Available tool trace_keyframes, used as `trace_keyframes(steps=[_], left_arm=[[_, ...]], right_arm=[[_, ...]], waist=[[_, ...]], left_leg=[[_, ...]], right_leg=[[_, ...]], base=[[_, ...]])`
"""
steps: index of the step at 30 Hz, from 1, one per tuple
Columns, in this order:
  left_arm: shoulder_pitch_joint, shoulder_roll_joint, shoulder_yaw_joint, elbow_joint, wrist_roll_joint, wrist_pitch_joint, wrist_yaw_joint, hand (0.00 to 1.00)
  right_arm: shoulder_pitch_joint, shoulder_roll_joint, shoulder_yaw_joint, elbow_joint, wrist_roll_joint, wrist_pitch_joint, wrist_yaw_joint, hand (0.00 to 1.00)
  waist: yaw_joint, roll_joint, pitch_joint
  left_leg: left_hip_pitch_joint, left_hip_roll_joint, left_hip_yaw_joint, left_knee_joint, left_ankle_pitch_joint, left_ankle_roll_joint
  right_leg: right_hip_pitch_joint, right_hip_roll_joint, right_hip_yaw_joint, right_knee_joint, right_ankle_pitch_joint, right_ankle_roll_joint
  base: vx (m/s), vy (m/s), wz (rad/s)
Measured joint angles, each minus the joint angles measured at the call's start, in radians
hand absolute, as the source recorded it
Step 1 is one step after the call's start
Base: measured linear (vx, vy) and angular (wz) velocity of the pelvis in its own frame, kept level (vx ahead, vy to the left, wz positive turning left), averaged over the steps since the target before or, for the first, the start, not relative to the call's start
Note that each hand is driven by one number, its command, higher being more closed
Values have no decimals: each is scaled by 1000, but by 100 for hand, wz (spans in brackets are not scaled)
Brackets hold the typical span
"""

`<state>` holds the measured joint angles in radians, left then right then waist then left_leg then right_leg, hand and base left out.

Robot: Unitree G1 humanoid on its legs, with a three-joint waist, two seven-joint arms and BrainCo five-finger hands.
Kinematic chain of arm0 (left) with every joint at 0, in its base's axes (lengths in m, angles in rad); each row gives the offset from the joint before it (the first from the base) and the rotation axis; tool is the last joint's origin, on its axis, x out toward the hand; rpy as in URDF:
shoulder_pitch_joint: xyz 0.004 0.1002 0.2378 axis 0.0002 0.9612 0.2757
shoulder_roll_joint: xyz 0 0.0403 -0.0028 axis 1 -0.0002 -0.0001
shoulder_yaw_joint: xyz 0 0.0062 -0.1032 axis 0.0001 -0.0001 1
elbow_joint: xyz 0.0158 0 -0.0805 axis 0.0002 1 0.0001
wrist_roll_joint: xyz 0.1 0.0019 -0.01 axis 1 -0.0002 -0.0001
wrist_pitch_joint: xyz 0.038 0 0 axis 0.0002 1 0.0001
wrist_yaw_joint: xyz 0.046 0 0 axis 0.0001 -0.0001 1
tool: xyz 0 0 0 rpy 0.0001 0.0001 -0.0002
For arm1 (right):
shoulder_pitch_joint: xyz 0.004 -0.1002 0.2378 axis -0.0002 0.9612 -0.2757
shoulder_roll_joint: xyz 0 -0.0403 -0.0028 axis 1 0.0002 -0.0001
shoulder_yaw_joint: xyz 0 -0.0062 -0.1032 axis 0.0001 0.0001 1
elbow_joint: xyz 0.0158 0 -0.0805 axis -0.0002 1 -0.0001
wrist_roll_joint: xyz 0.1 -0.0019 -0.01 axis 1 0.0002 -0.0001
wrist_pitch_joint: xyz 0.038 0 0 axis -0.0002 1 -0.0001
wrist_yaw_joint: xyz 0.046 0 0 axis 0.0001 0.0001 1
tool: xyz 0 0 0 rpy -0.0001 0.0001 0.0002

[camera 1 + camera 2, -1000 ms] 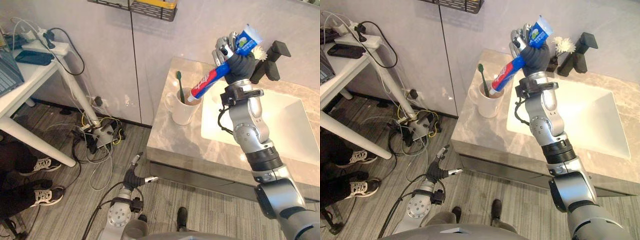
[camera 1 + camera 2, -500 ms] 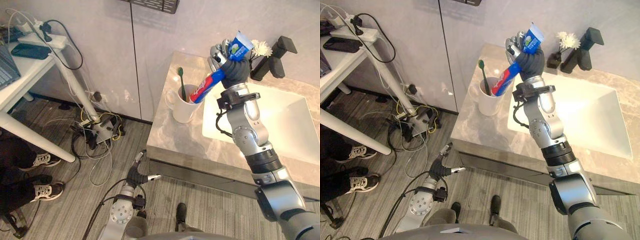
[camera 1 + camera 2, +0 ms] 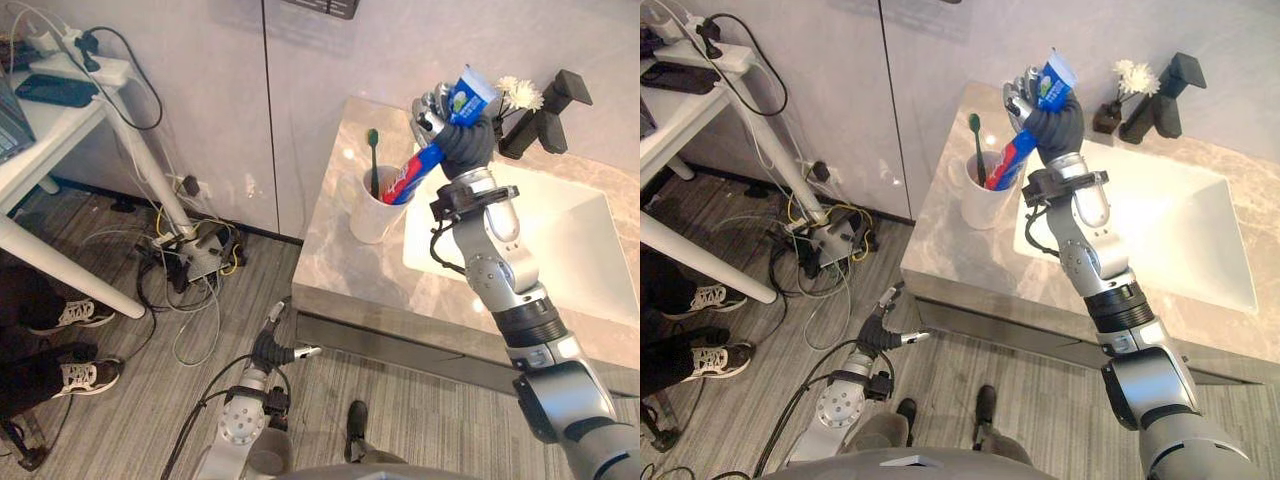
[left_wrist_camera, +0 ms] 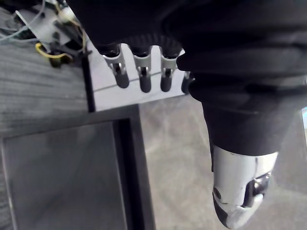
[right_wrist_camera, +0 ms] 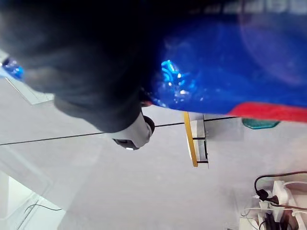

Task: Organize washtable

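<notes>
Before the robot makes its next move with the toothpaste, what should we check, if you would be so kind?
1. Grip: right hand curled round the blue-and-red toothpaste tube: ok.
2. Aim: tube's lower end at the mouth of the white ceramic mug: ok.
3. Depth: how far the tube sits inside the mug: cannot tell.
4. Clearance: green toothbrush upright in the mug beside the tube; contact: cannot tell.
5. Stability: mug upright on the grey marble counter: ok.
6. Other arm: left hand open, low near the floor: ok.
</notes>
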<state>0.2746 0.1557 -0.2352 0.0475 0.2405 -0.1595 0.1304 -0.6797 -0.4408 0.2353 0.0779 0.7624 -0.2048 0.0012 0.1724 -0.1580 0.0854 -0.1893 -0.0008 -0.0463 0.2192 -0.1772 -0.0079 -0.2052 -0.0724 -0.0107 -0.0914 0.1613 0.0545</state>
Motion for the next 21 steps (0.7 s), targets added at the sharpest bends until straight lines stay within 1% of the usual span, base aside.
trace_keyframes(steps=[3,12,15,16,21], left_arm=[[5,1,0,1,-1,0,-8,0],[5,1,-1,33,-2,1,-11,0],[5,1,-1,33,-3,1,-11,0],[4,1,-1,33,-3,1,-11,0],[4,1,-2,33,-3,1,-11,0]], right_arm=[[0,-2,5,0,-9,15,0,100],[0,-9,8,0,-10,16,0,100],[2,-9,11,0,-32,17,0,100],[5,-9,16,0,-37,17,0,0],[37,-9,44,0,-38,21,4,0]], waist=[[0,0,0],[0,0,0],[0,0,1],[0,0,1],[1,0,1]], left_leg=[[-1,0,-2,0,0,-1],[-3,0,-8,2,0,-1],[-5,0,-9,5,0,-1],[-6,0,-9,5,0,-1],[-7,0,-10,7,0,-1]], right_leg=[[-2,1,-1,0,0,0],[-1,1,-2,0,2,-1],[-2,1,-2,0,2,-1],[-2,1,-2,0,2,-1],[-2,1,-4,0,2,-2]], base=[[0,0,0],[0,0,0],[0,0,0],[0,0,0],[0,0,0]])
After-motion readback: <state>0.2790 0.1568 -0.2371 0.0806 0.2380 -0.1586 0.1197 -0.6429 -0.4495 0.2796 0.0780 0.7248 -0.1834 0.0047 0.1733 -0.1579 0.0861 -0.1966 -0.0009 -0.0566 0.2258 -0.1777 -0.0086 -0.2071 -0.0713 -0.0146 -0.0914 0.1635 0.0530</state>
